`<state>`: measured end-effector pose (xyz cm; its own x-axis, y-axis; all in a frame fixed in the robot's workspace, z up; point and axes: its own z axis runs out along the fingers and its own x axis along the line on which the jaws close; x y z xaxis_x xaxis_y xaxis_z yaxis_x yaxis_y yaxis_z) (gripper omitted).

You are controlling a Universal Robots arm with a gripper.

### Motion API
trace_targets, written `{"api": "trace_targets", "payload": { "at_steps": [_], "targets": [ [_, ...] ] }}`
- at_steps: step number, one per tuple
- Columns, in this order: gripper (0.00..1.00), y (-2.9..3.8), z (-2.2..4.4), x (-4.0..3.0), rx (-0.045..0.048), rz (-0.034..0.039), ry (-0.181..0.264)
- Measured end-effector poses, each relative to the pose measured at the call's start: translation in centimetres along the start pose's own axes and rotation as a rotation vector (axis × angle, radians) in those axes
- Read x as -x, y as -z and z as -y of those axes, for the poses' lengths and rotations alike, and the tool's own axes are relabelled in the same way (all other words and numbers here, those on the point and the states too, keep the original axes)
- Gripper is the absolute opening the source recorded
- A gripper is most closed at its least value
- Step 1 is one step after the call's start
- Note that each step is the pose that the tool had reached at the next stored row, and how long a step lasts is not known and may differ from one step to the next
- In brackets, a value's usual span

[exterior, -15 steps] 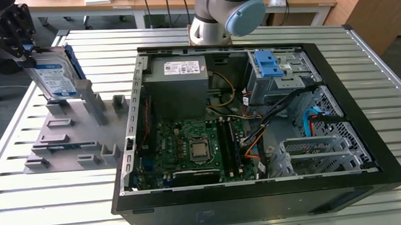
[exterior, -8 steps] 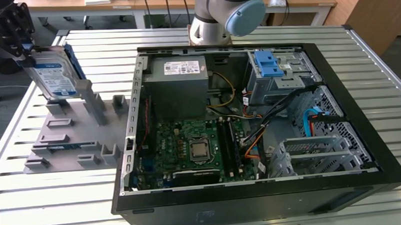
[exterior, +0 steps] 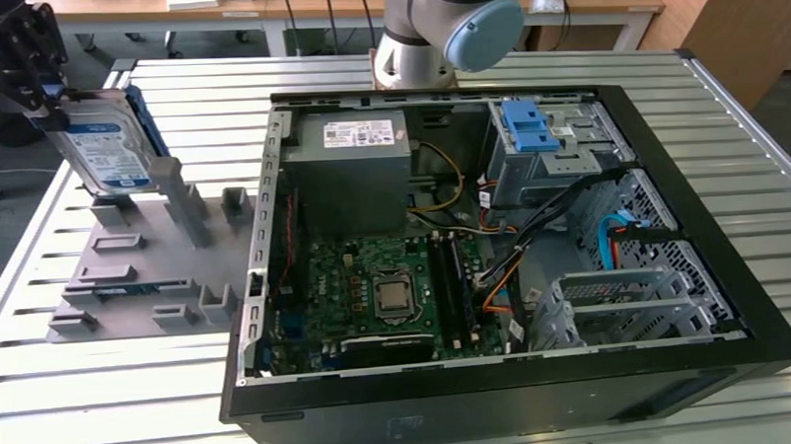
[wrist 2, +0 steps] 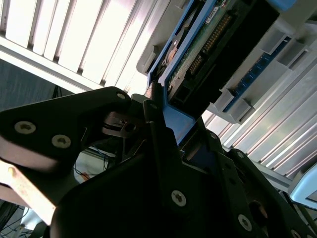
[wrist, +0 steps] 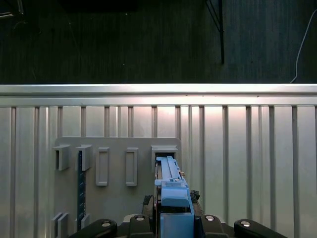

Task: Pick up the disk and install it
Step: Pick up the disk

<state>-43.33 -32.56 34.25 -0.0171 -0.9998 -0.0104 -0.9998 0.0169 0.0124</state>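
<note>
Your gripper (exterior: pixel 44 98) clamped the disk (exterior: pixel 104 153) upright at the rack (exterior: pixel 125 291); pickup was in hand, likely needing a straight lift.

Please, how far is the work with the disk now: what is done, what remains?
Done: the claw is shut on the top edge of the disk. In hand: the disk stands upright at the grey holder on the exterior view's left; whether its lower edge is free of the slot, I cannot tell. Left: the disk is not yet inside the open computer case, so installing is not done.
</note>
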Motion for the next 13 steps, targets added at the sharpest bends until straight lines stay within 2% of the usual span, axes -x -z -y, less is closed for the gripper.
{"api": "trace_targets", "payload": {
  "at_steps": [13],
  "targets": [
    [0.36,0.33,-0.01,0.0,0.0,0.0,0.0]
  ]
}}
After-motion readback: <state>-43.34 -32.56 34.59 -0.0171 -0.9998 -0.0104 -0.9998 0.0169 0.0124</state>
